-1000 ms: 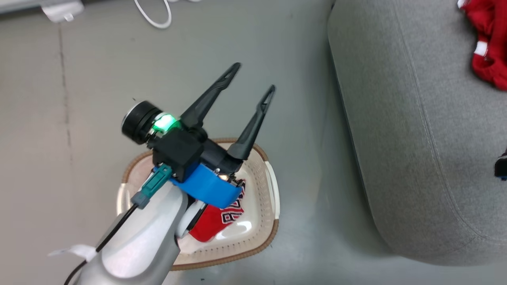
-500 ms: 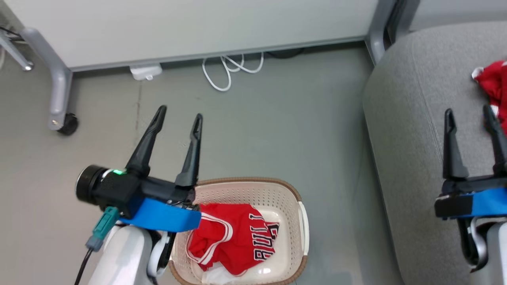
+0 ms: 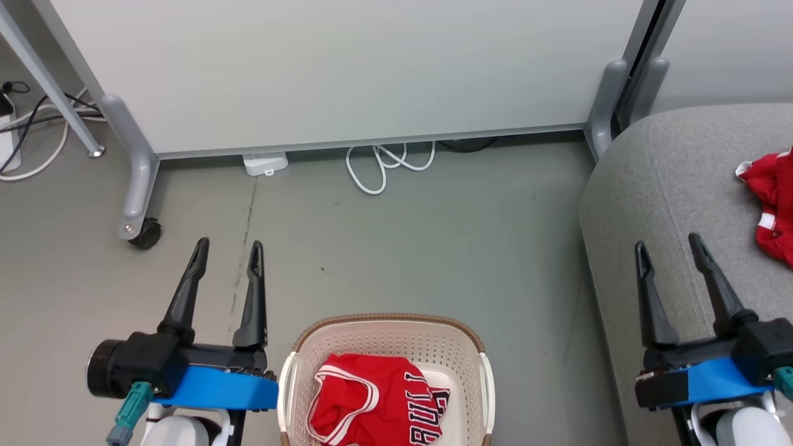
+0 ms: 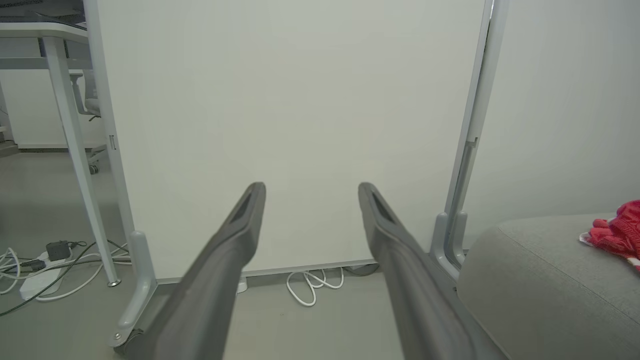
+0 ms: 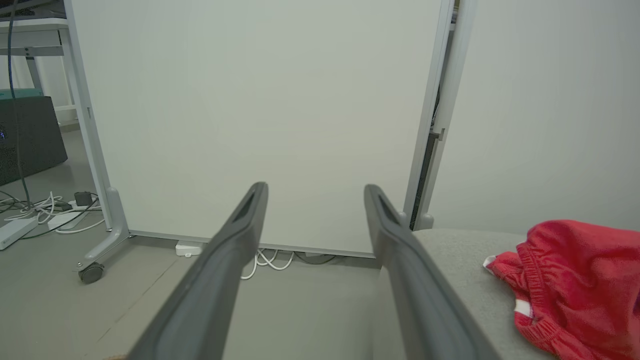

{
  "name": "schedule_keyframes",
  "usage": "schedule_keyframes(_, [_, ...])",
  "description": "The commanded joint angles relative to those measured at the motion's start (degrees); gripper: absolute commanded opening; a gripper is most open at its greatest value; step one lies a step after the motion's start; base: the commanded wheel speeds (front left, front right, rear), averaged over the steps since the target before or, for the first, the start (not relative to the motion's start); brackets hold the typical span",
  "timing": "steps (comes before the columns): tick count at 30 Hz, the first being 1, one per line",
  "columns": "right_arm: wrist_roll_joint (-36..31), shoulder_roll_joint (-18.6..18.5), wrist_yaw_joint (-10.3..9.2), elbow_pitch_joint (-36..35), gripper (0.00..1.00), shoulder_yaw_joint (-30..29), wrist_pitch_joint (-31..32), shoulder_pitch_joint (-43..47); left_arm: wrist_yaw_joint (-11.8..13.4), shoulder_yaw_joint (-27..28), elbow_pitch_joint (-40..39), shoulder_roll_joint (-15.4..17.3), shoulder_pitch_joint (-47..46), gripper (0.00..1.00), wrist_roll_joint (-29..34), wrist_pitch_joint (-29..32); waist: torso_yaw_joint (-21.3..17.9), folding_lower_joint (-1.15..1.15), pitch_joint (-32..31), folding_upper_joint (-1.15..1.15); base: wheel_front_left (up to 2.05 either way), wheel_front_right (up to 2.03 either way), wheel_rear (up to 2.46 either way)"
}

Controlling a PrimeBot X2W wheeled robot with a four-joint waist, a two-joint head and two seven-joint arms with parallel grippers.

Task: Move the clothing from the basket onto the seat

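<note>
**laundrybot_fan:** what's everything made of, big stuff first?

**gripnerd:** biggest is the smooth off-white partition panel (image 3: 347,68) at the far side, standing on grey metal legs; then the seat (image 3: 669,198) on the right, light grey woven fabric with a rounded corner and a stitched seam; matte grey floor (image 3: 433,248); the basket (image 3: 384,328) sits near, in the middle, cream plastic full of tiny holes, with rounded corners and a brown woven-look rim; one red garment (image 3: 372,402) lies crumpled inside it, with white striped trim and dark-and-white lettering; the second red garment (image 3: 771,204) is bunched on the seat at the far right, with a gathered hem; a thin white cable (image 3: 384,167) is looped on the floor under the panel

**laundrybot_fan:** and the fingers?

**gripnerd:** long, dark, tapered; the left gripper (image 3: 228,244) is spread wide with nothing between the fingers, over bare floor just left of the basket; the right gripper (image 3: 667,242) is spread just as wide, also empty, over the seat's left edge, apart from the garment there

**laundrybot_fan:** pose?

**gripnerd:** both point away toward the panel, roughly parallel; each has a blue band at the wrist
</note>
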Motion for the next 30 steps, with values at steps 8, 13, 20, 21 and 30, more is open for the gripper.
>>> schedule_keyframes(8, [-0.17,1.97,0.03,0.51,1.00,-0.87,-0.04,4.03,-0.44,2.86,0.44,-0.99,3.03,1.00,0.87,-0.15,0.34,0.01,-2.26,0.00,0.00,0.00,0.00])
schedule_keyframes(13, [-0.02,2.54,0.03,1.41,1.00,-1.18,-0.04,5.10,-0.34,2.98,1.04,-1.27,3.93,1.00,1.24,-0.15,0.54,0.01,-3.02,0.00,0.00,0.00,0.00])
schedule_keyframes(20, [-0.07,2.80,0.03,2.06,1.00,-0.99,-0.04,5.08,-0.36,2.98,1.38,-1.47,4.44,1.00,1.32,-0.15,0.56,0.01,-2.76,0.00,0.00,0.00,0.00])
schedule_keyframes(21, [-0.08,2.81,0.02,2.07,1.00,-1.00,-0.04,4.99,-0.36,2.99,1.40,-1.49,4.38,1.00,1.35,-0.15,0.55,0.01,-2.68,0.00,0.00,0.00,0.00])
schedule_keyframes(30, [-0.12,2.86,0.03,1.75,1.00,-0.59,-0.04,3.98,-0.36,1.35,2.04,-0.71,2.68,1.00,1.45,-0.15,0.28,0.01,-1.88,0.00,0.00,0.00,0.00])
